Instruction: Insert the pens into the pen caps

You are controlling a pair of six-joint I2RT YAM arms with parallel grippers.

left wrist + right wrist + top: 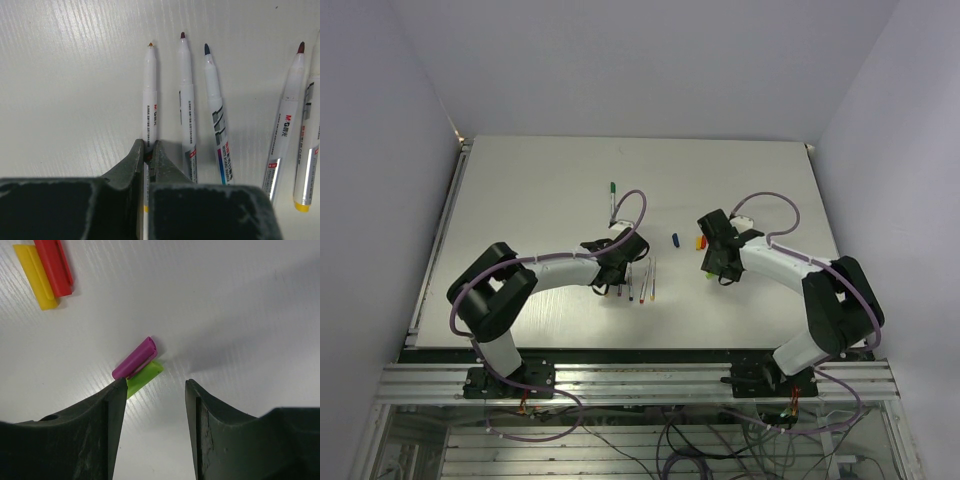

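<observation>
My left gripper (148, 147) is shut on a white pen (150, 95) with a yellowish tip, low at the table. Several more pens lie beside it: a dark-red-tipped pen (186, 100), a dark-blue-tipped pen (215, 110) and a red-tipped pen (287, 130). My right gripper (155, 385) is open and empty over the table. Its left finger (112, 410) is next to a purple cap (135, 357) resting against a green cap (145, 376). A red cap (54, 262) and a yellow cap (36, 280) lie together farther off. A blue cap (675, 239) lies between the arms.
A pen with a green end (612, 200) lies alone farther back on the white table (520, 200). In the top view the left gripper (610, 278) and the right gripper (713, 268) are a few hand widths apart. Grey walls stand close on both sides.
</observation>
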